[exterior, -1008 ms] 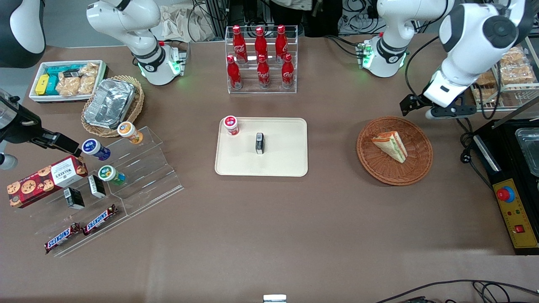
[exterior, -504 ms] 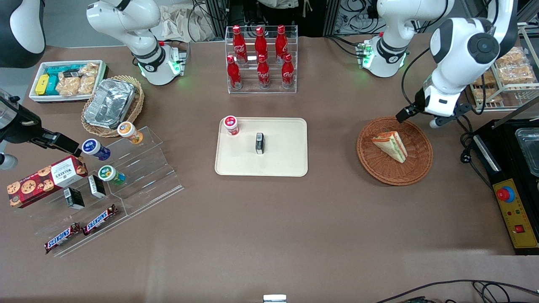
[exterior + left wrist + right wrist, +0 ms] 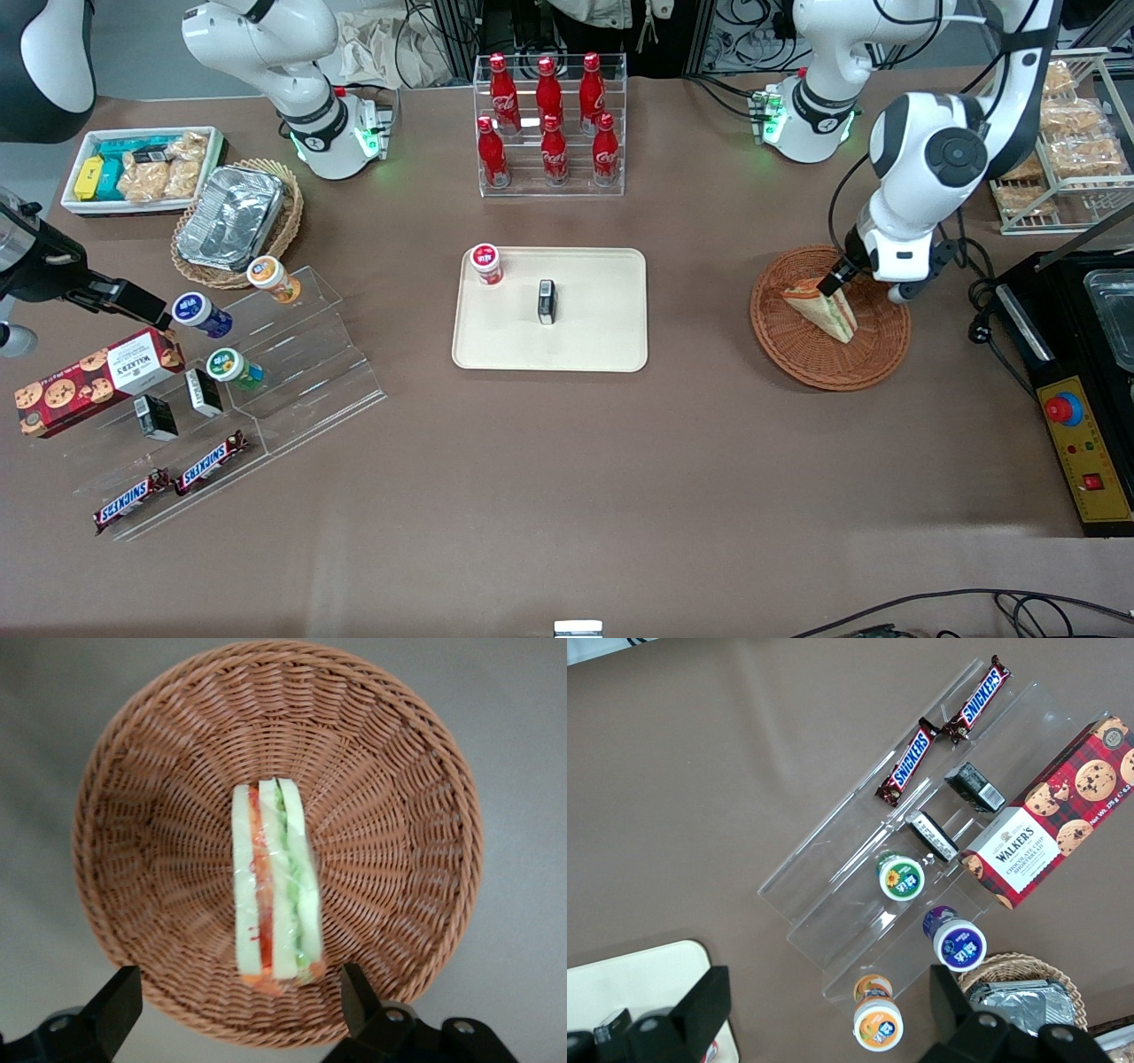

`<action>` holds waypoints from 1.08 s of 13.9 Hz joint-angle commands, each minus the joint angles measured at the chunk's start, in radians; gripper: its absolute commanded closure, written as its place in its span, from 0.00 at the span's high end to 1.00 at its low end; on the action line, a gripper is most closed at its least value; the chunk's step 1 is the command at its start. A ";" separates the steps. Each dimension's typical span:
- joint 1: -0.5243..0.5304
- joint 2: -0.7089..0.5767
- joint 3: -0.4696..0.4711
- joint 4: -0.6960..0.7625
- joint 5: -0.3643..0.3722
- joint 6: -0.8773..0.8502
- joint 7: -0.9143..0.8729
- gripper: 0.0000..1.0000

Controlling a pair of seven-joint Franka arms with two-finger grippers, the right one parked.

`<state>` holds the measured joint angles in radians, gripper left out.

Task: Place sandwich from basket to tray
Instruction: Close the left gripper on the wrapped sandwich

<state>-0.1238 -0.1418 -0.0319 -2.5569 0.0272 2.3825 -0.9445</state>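
Note:
The sandwich (image 3: 826, 307) lies in the reddish-brown wicker basket (image 3: 873, 359) toward the working arm's end of the table. It is a wedge with pale bread and red, orange and green layers, wrapped in clear film. My left gripper (image 3: 864, 285) hovers well above the basket, over the sandwich's end farther from the front camera. In the left wrist view the gripper (image 3: 237, 1005) is open and empty, its fingers (image 3: 115, 1010) standing wide to either side of one end of the sandwich (image 3: 273, 890), above the basket (image 3: 159, 815). The cream tray (image 3: 602, 341) lies mid-table.
On the tray stand a red-capped jar (image 3: 485, 263) and a small black box (image 3: 547, 301). A rack of red bottles (image 3: 549, 124) stands farther back. A wire rack of bagged pastries (image 3: 1067, 151) and a black machine (image 3: 1085, 372) flank the basket.
My left arm has swung from beside the pastry rack toward the front camera and down, so the gripper now sits over the basket and sandwich. The sandwich has not moved.

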 commanded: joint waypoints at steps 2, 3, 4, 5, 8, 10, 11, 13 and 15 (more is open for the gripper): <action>-0.022 0.051 0.001 -0.005 0.026 0.063 -0.077 1.00; -0.029 0.053 0.001 -0.023 0.026 0.088 -0.077 1.00; -0.030 0.054 0.001 -0.043 0.028 0.121 -0.077 1.00; -0.030 0.068 0.001 -0.054 0.028 0.144 -0.077 1.00; -0.033 0.082 0.003 -0.057 0.028 0.165 -0.082 0.88; -0.031 0.074 0.003 -0.048 0.028 0.150 -0.079 0.44; -0.031 0.073 0.003 -0.042 0.028 0.133 -0.077 0.27; -0.031 0.067 0.003 -0.008 0.028 0.083 -0.077 0.04; -0.031 0.059 0.001 0.047 0.030 -0.007 -0.071 0.00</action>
<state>-0.1462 -0.0616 -0.0325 -2.5630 0.0313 2.4640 -0.9925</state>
